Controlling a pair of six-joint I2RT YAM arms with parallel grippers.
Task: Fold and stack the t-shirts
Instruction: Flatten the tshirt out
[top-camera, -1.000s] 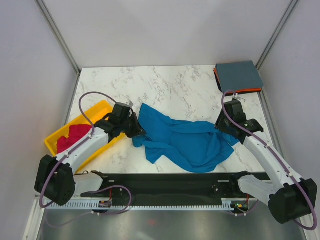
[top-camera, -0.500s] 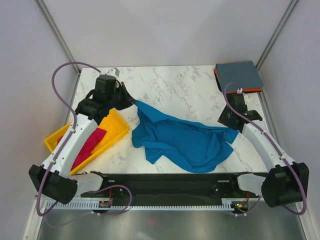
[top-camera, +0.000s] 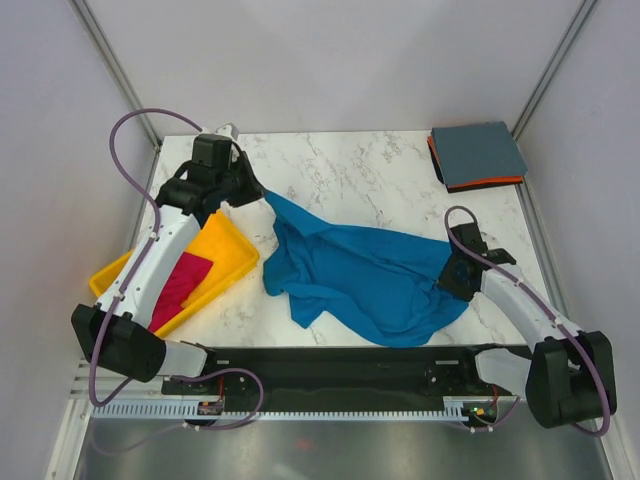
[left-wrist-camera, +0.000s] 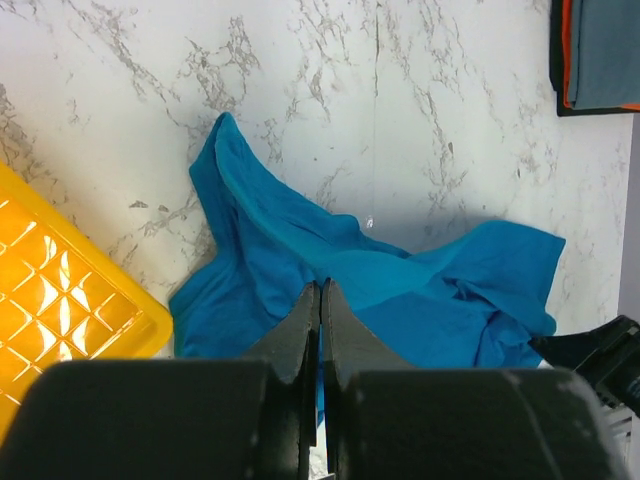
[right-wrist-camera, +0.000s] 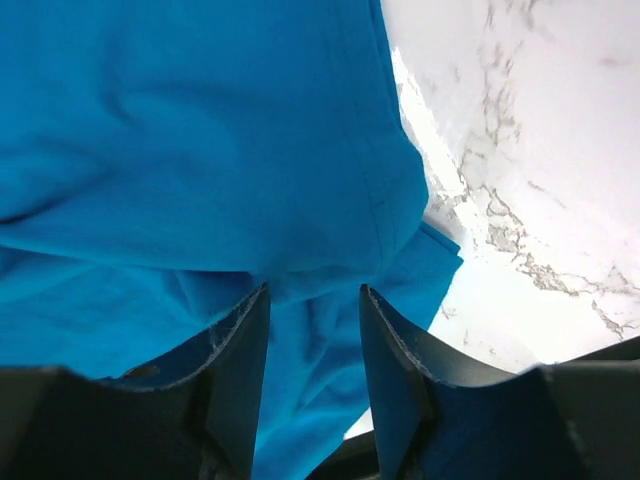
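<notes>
At the table's (top-camera: 350, 165) left edge, the yellow tray (top-camera: 232, 250) holds the magenta tee (top-camera: 180, 285). The left gripper (left-wrist-camera: 320, 300), near the far left corner, is clamped on one corner of the blue tee (top-camera: 370, 285). That tee lies crumpled along the near edge. The right gripper (right-wrist-camera: 313, 292) stands over its right hem, jaws apart. The far middle is bare marble. In the far right corner, the grey tee (top-camera: 480, 150) lies folded on the orange tee (top-camera: 490, 182).
</notes>
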